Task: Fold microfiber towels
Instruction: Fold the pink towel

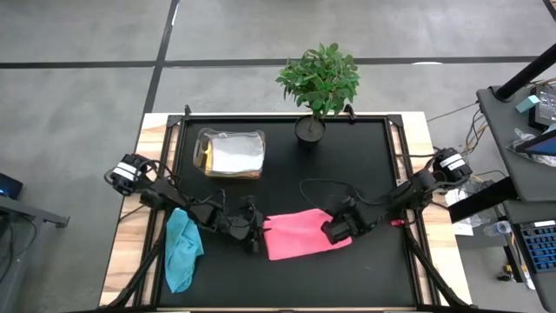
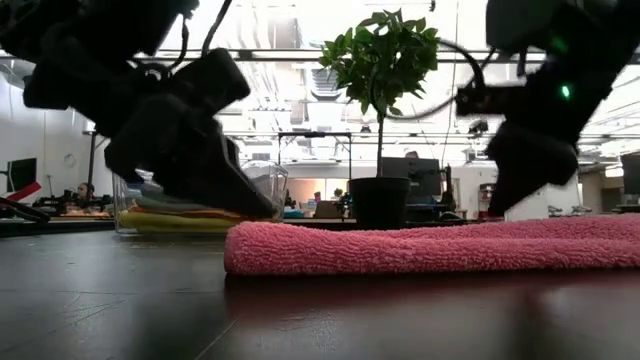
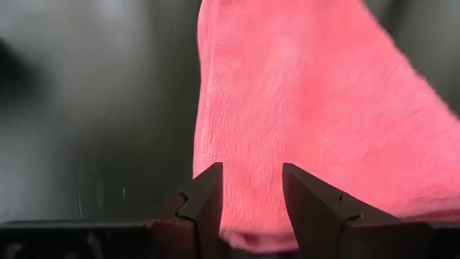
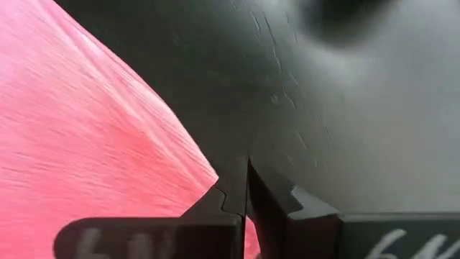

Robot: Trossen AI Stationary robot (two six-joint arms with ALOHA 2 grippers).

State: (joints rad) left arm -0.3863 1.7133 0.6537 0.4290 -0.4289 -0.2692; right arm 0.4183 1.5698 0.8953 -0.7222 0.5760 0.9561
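Pink microfiber towel (image 1: 300, 233) lay flat on the black table (image 1: 365, 156), front-centre, betw. the two arms. Teal towel (image 1: 182, 249) sat crumpled at the front left, well apart. Clear plastic box (image 1: 230, 153) at the back held more towels, white-grey one on top.

Left gripper (image 3: 251, 193) was low at the pink towel's left edge, fingers apart w/ the cloth edge lying between them, not yet pinched. Right gripper (image 4: 246, 188) was at the towel's right edge, fingers together; right wrist view showed them closed on the cloth's edge, so prob. held, though the tips were partly hidden.

Handling, as I judge it: the towel is light, soft and limp w/ a grippy nap. It'll sag and drape from any single hold, so won't slip but won't keep shape either. Best taken at corners or along one edge, both grippers on the same side, lifted low and carried over to lay flat.
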